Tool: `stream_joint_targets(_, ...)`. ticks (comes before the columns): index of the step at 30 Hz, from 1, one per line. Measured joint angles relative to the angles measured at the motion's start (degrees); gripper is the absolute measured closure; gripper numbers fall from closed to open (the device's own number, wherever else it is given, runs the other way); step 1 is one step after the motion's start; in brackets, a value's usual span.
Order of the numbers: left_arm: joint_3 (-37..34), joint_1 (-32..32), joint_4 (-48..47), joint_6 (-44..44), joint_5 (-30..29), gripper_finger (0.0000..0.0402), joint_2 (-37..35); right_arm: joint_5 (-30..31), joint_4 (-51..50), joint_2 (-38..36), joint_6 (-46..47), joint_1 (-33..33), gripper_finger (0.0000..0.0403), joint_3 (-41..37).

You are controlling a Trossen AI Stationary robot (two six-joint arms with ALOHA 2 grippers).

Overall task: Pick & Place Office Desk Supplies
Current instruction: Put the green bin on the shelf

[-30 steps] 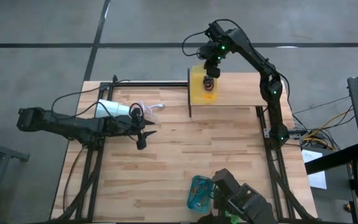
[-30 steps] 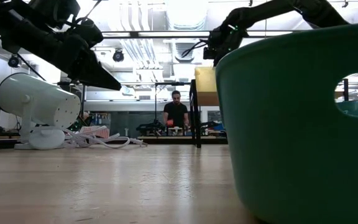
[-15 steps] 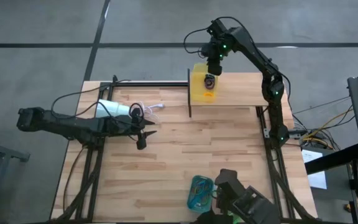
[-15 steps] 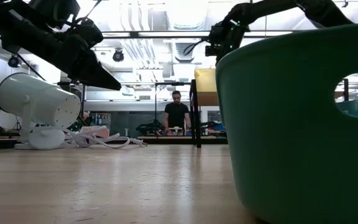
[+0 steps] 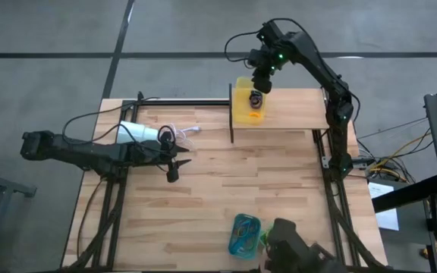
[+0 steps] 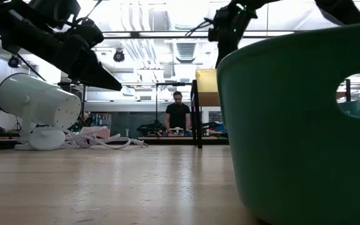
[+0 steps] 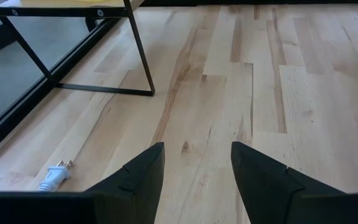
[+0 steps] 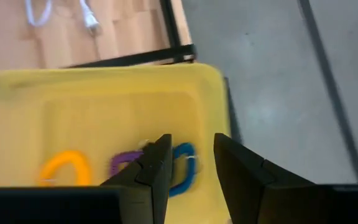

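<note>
Right gripper, jaws parted and empty, hangs above the yellow plastic tray at upper centre of the high view; orange loop, purple loop and blue loop lie inside. Left gripper, open and empty, hovers mid-left beside the white cylindrical lamp.

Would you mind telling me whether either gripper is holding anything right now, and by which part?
Nothing is held. The right gripper is open above the yellow tray, where the loops lie; the left gripper is open over bare table.

A robotics lab or workshop: a wooden work surface on a grey concrete floor, ceiling ducts, cluttered benches and a person far behind.
</note>
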Motion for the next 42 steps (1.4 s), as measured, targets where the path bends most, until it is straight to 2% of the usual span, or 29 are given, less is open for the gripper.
stream_joint_targets(8,0.01,0.00,-0.02,0.00,0.00,0.0212,0.01,0.42,-6.20,-4.52,6.92,4.94,0.0285,-0.05)
stream_joint_targets(18,0.01,0.02,-0.02,0.00,0.00,0.0212,0.02,1.10,-9.49,-8.78,17.10,16.39,0.0289,-0.09)
stream_joint_targets(20,0.01,0.00,-0.02,0.00,0.00,0.0212,0.02,3.34,-10.65,-9.14,19.40,19.76,0.0290,-0.22)
stream_joint_targets(25,0.01,0.02,-0.02,0.00,0.00,0.0212,0.00,13.33,-11.41,-9.14,27.91,29.85,0.0294,-1.04)
stream_joint_targets(30,0.01,0.00,-0.02,0.00,0.00,0.0212,0.00,16.48,-11.33,-9.12,37.95,40.44,0.0288,-2.59)
stream_joint_targets(34,0.00,0.00,0.00,0.00,0.00,0.0212,0.01,18.90,-11.39,-9.14,42.90,48.25,0.0282,-4.49)
stream_joint_targets(42,0.01,0.02,-0.02,0.00,0.00,0.0212,0.02,31.43,-6.90,-9.13,48.22,62.69,0.0279,-12.04)
